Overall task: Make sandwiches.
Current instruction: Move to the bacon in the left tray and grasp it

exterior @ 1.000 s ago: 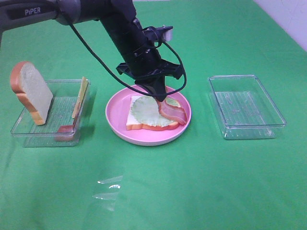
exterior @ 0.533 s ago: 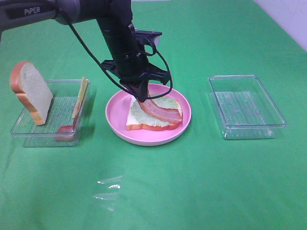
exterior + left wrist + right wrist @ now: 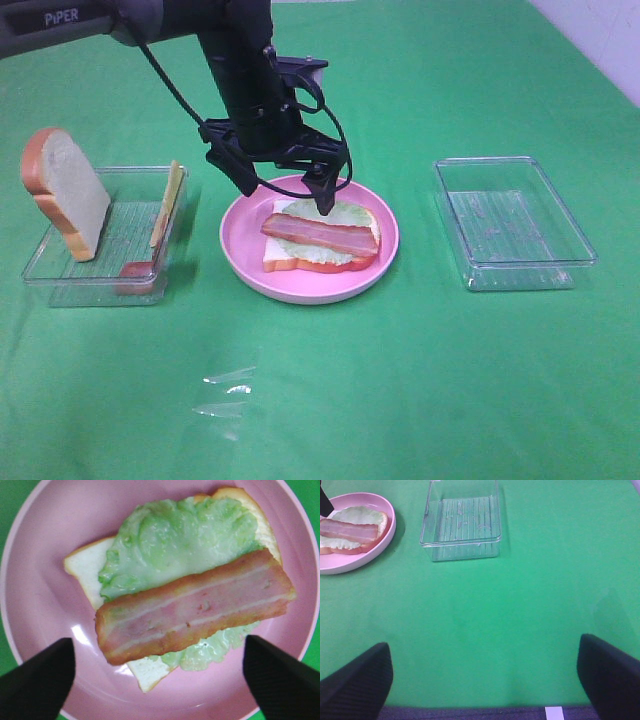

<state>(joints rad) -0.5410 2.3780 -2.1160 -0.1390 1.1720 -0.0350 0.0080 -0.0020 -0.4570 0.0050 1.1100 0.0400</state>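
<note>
— Left arm?
— Slanting in from far left, wrist down. Left claw is spread wide and empty, over the sandwich on the plate.
— Right claw?
— Wide, empty.

Exterior high: steep look down over the whole desk from the near side. Left wrist: close, straight down on pink plate. Right wrist: near-right, facing far; all share the plate.

The left gripper hangs spread wide just above the pink plate, so the way straight down to the sandwich is taken. Bare green cloth runs in front and between plate and right-hand tray — easy passage. Leftward, the left-hand tray with an upright bread slice crowds the plate.
</note>
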